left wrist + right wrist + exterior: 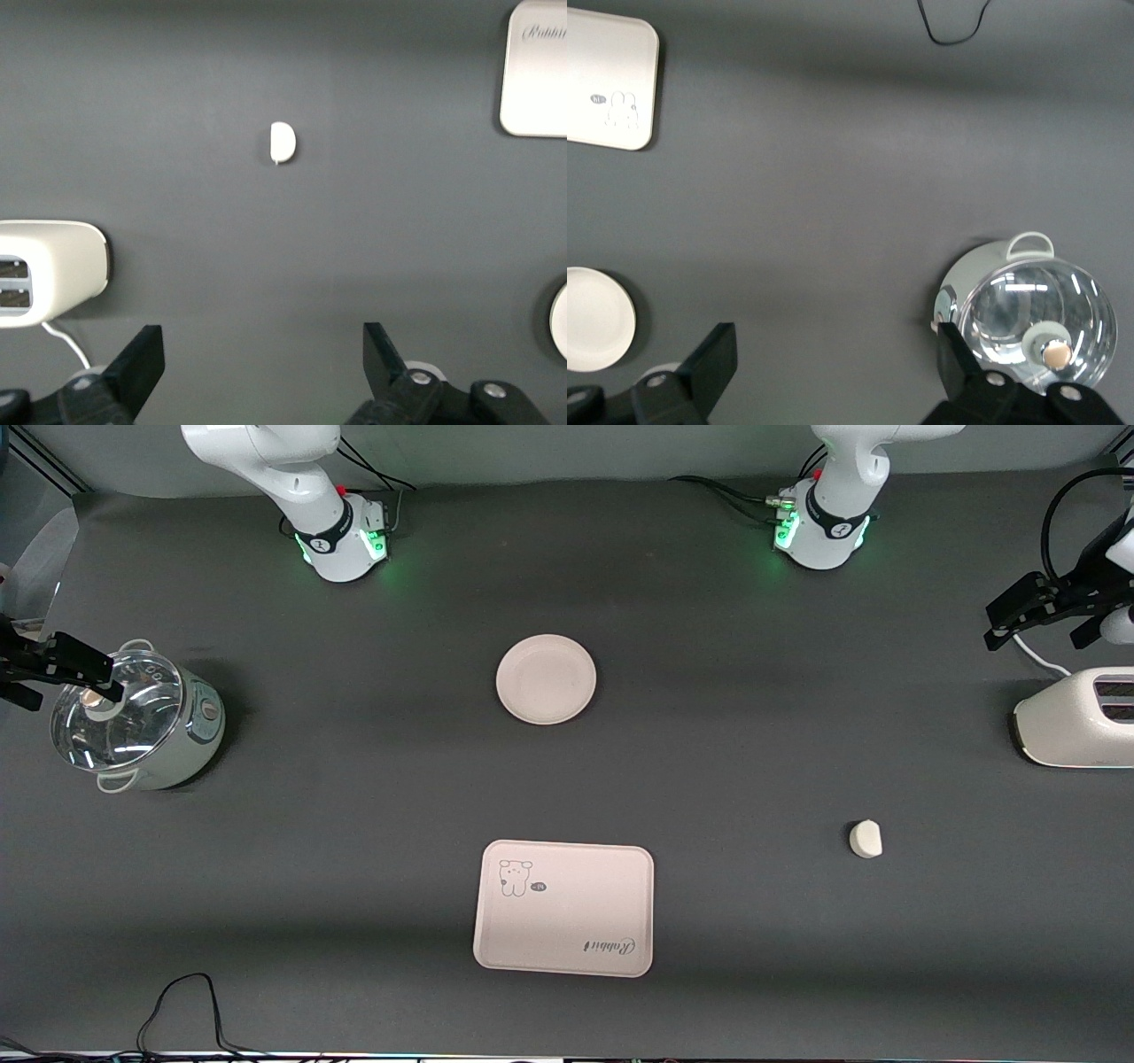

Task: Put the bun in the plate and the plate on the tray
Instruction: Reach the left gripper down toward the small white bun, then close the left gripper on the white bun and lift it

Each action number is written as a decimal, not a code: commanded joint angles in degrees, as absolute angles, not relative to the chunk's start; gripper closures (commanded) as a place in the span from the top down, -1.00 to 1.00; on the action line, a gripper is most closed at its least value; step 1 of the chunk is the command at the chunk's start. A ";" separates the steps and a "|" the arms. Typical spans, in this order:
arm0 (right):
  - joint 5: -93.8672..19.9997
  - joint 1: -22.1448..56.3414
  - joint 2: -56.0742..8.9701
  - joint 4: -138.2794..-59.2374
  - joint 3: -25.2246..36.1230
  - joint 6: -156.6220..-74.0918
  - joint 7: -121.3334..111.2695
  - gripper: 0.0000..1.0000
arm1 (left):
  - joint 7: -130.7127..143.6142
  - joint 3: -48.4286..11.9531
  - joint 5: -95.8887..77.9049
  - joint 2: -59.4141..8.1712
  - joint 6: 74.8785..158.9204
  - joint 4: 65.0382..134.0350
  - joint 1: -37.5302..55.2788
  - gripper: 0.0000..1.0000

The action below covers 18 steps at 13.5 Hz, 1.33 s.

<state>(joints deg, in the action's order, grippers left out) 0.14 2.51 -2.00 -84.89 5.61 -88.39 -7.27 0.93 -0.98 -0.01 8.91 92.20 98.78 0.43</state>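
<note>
The round cream plate (546,679) lies empty mid-table and also shows in the right wrist view (594,319). The rectangular tray (564,908), with its bear drawing and "Rabbit" lettering, lies nearer the front camera than the plate. The small white bun (866,839) lies on the table beside the tray, toward the left arm's end; it also shows in the left wrist view (283,142). My left gripper (1036,631) is open and empty, up over the table by the toaster (1076,717). My right gripper (75,689) is open and empty, over the pot (142,722).
A white toaster (49,270) stands at the left arm's end of the table. A pot with a glass lid (1028,323) stands at the right arm's end. A black cable (182,1010) loops at the table's front edge.
</note>
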 commanded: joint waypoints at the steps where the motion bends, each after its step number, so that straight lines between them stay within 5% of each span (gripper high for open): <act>1: -0.70 2.29 -2.02 -83.67 6.15 -85.01 -8.88 1.00 | 0.09 -0.97 1.05 6.43 89.48 96.33 0.79 1.00; 10: -0.26 2.64 -2.55 -83.50 5.71 -85.17 -8.44 1.00 | 0.09 -0.79 1.23 -19.31 118.80 96.33 0.26 1.00; 18: -0.70 2.90 -2.64 -83.41 5.45 -85.17 -8.35 1.00 | 0.09 -0.70 5.53 -34.00 130.77 96.86 0.97 1.00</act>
